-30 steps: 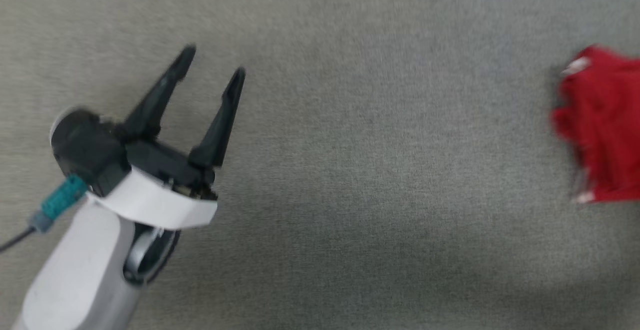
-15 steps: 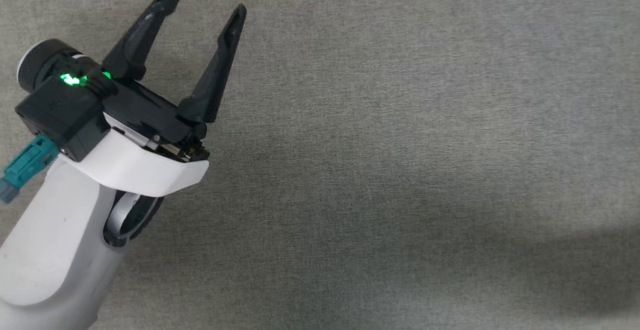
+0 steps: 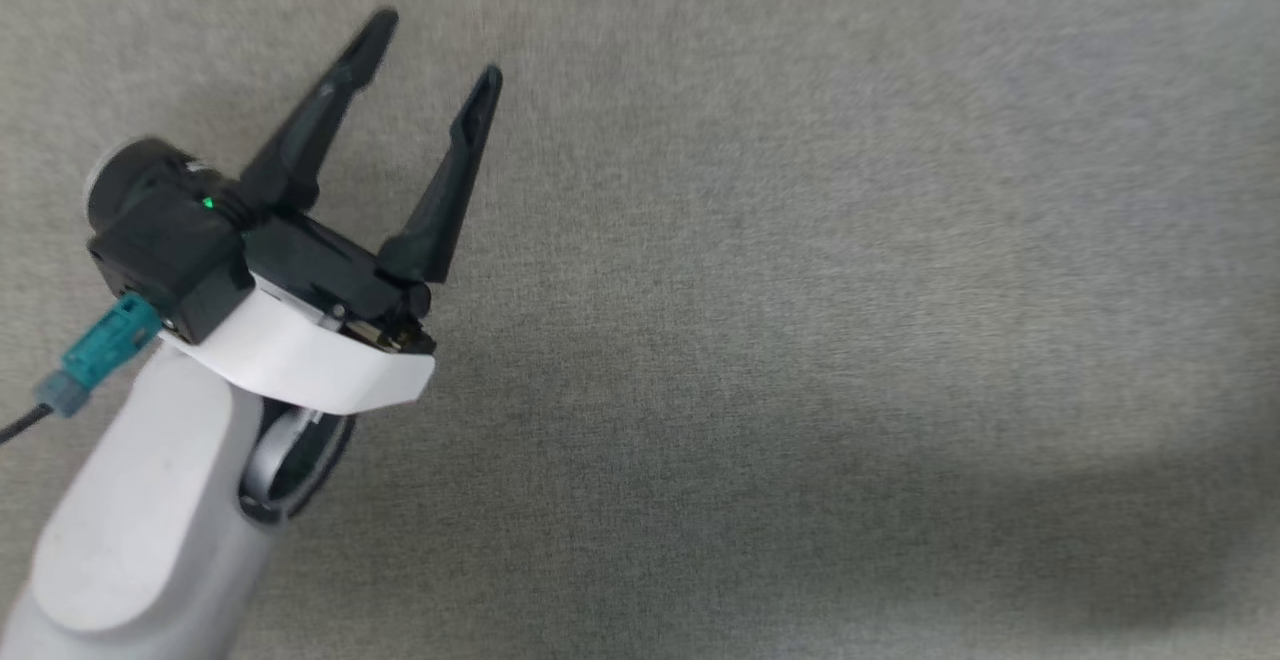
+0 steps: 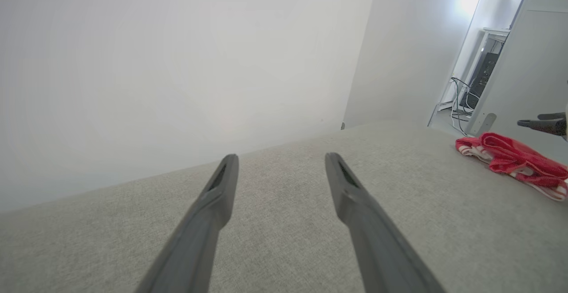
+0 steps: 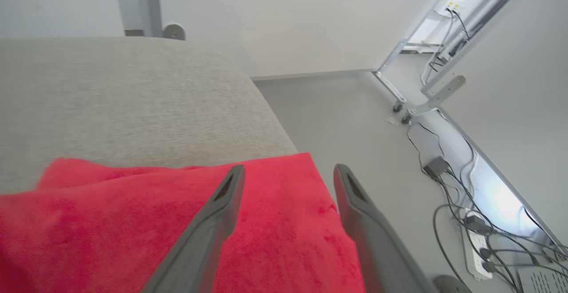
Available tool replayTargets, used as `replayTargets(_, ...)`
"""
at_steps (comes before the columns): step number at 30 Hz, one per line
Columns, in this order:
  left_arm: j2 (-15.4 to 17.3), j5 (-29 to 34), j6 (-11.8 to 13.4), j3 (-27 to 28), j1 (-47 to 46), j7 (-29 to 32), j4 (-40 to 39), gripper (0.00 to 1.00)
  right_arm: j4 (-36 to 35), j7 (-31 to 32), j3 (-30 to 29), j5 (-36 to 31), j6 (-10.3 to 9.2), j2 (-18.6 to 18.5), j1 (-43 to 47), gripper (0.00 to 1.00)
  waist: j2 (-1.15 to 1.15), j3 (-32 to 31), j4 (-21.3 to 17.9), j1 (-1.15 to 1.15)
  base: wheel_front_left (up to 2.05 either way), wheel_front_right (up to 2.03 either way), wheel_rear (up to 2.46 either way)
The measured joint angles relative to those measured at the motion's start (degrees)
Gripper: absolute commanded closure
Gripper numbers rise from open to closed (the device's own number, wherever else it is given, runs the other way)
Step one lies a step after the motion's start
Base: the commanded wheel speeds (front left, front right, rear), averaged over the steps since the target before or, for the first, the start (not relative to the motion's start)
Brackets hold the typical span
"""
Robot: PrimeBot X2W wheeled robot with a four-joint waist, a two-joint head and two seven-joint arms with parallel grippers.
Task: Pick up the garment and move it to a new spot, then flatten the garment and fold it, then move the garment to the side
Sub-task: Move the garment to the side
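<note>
**Left gripper**: two long dark fingers spread wide, with nothing between them. It hangs over bare grey woven upholstery, fingers pointing away and a little to the right in the head view.
- Behind the fingers, on the black wrist housing: a small green light.
- Behind and to the left of the fingers: a teal connector with a dark cable leaving it.
- Further behind: the pale forearm.
- Ahead of the fingertips, in the left wrist view: the upholstery runs on to a plain white wall.

**Garment**: a crumpled red heap with white-and-red striped trim. It lies on the upholstery well off to the right of the left gripper's fingers, near the far edge of the cushion.

**Right gripper**: fingers spread wide, gripping nothing.
- The garment's red cloth lies directly beneath both fingers and stretches off to their left, short of the rounded corner of the upholstery.
- Whether the fingertips touch the cloth cannot be told.
- In the left wrist view its dark fingertips show just above the heap.

**Right of the right gripper:**
- Pale floor below the cushion corner.
- A metal frame on small feet, ahead and to the right.
- Loose dark cables and a white power strip near the right finger.
</note>
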Motion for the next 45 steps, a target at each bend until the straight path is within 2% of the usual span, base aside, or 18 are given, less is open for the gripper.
replayTargets(3, -1.83, 0.01, 0.00, 1.16, 2.59, 0.00, 1.20, 0.00, 0.02, -2.02, 5.14, 1.80, 0.01, 0.54, 1.81, 0.00, 0.00, -2.93, -0.14, 0.00, 0.00, 0.00, 0.00)
replayTargets(4, -1.83, 0.01, 0.00, 1.16, 2.59, 0.00, 1.20, 0.00, 0.02, -2.02, 5.14, 1.80, 0.01, 0.54, 1.81, 0.00, 0.00, -2.93, -0.14, 0.00, 0.00, 0.00, 0.00)
replayTargets(13, -6.36, 0.48, 0.00, 5.19, 13.77, 0.00, 4.70, 0.00, 1.15, -7.45, 20.41, 9.89, 0.00, 2.21, 9.98, 0.00, 0.00, -13.79, 0.72, 0.00, 0.00, 0.00, 0.00)
replayTargets(25, -9.15, 1.67, 0.00, 11.82, 28.26, 0.00, 7.81, 0.00, 3.82, -18.36, 37.88, 18.87, 0.00, 5.23, 20.85, 0.00, 0.00, -27.10, 6.17, 0.00, 0.00, 0.00, 0.00)
replayTargets(34, -10.05, 2.69, 0.00, 15.51, 35.76, 0.00, 8.05, 0.00, 4.89, -23.87, 42.81, 22.10, 0.01, 6.59, 26.52, 0.00, 0.00, -33.17, 8.68, 0.00, 0.00, 0.00, 0.00)
replayTargets(45, -11.05, 3.18, 0.00, 19.01, 41.73, 0.00, 5.82, 0.00, -0.30, -26.82, 39.74, 22.37, 0.00, 10.28, 34.85, 0.00, 0.00, -35.92, 9.24, 0.00, 0.00, 0.00, 0.00)
